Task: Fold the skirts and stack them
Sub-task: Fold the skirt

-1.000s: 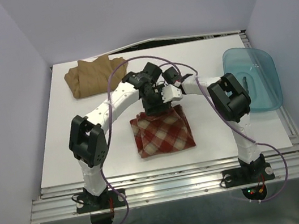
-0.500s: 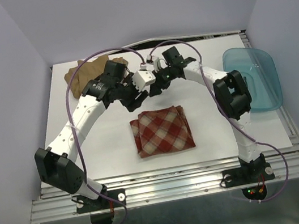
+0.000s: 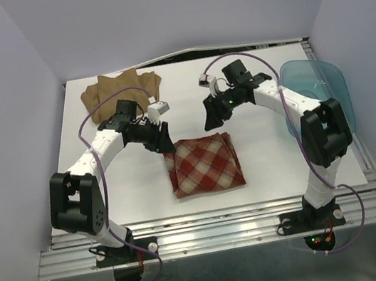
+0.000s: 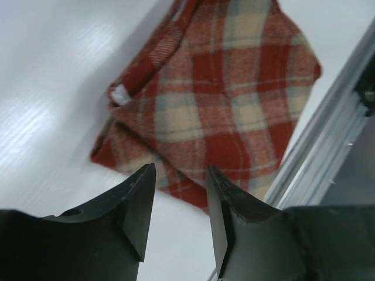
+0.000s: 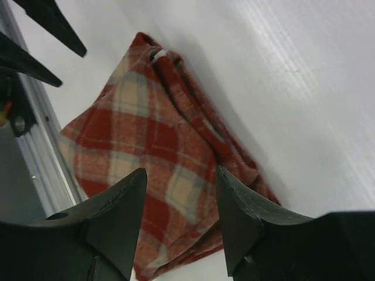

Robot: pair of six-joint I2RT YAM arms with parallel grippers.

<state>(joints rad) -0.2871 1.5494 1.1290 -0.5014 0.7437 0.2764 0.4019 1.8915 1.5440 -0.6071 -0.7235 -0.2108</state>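
Note:
The red-and-cream plaid skirt (image 3: 203, 163) lies folded into a square near the middle of the white table; it also shows in the left wrist view (image 4: 222, 99) and the right wrist view (image 5: 158, 158). The tan-brown skirt (image 3: 120, 90) lies folded at the far left. My left gripper (image 3: 164, 139) hangs open and empty just off the plaid skirt's far left corner (image 4: 179, 175). My right gripper (image 3: 210, 121) hangs open and empty above its far right edge (image 5: 181, 175). Neither touches cloth.
A translucent blue tub (image 3: 319, 97) sits at the table's right edge, beside the right arm. The metal rail (image 3: 215, 217) runs along the near edge. Purple cables loop over both arms.
Both arms have pulled apart and away from the plaid skirt. The left gripper moved leftward, the right gripper moved right. The plaid skirt lies flat and released.

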